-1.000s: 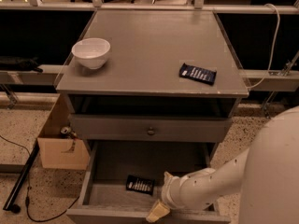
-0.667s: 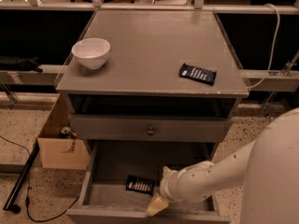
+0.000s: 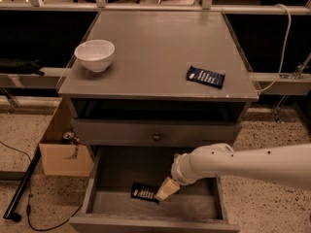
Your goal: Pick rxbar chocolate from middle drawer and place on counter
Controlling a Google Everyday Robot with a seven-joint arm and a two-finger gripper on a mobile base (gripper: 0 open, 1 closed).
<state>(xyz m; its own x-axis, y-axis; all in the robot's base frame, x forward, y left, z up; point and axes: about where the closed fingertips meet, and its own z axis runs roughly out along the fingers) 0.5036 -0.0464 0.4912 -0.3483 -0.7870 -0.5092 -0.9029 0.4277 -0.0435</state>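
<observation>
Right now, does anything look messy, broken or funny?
Nothing is spilled or broken. The navy bar lies crooked on the counter, and the rxbar chocolate lies tilted in the open middle drawer, with the gripper right beside it.

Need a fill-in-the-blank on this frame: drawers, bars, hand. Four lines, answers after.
1. The rxbar chocolate lies in the middle drawer, which stands ____.
2. The hand is down inside that drawer, beside the ____ bar.
3. On the counter sit a navy-blue bar and a ____ bowl.
4. The drawer with the round knob is ____.
Missing words: open; black; white; shut.
</observation>
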